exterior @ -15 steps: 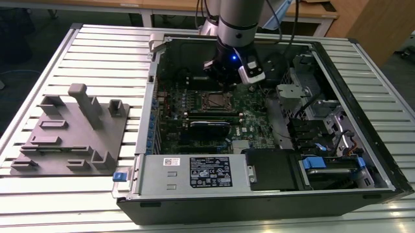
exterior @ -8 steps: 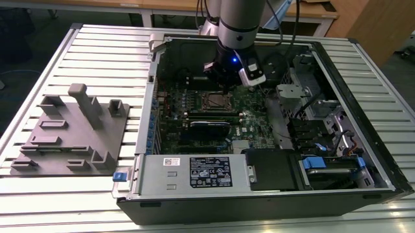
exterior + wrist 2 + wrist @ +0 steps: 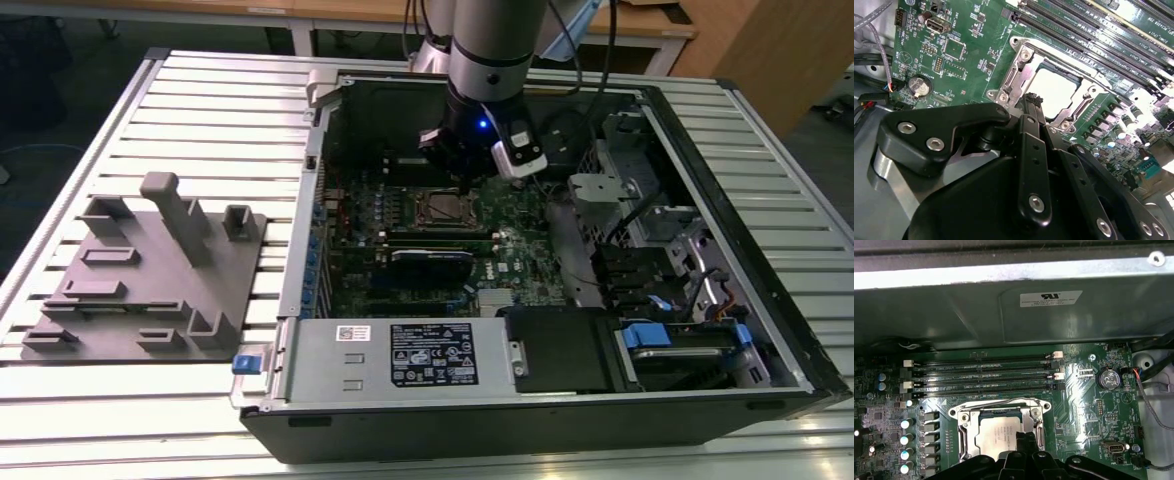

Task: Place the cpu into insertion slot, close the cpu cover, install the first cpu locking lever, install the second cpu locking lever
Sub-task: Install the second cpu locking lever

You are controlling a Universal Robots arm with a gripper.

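Inside the open computer case, the insertion slot (image 3: 443,209) sits on the green board. The cpu (image 3: 996,435) (image 3: 1054,90) lies in it, its pale silver face showing through the cut-out of the cpu cover (image 3: 967,432) (image 3: 1021,75). The cover lies flat over the chip. My gripper (image 3: 465,186) (image 3: 1032,101) (image 3: 1024,439) hangs just above one edge of the socket. Its black fingers are shut together with nothing between them. The gripper body hides the near side of the socket in both wrist views.
Long black memory slots (image 3: 984,372) run beside the socket, and a coin battery (image 3: 1107,378) sits on the board. A power supply box (image 3: 400,355) and a drive cage with blue tabs (image 3: 647,335) fill the case front. A grey fixture plate (image 3: 147,275) lies at the exterior view's left.
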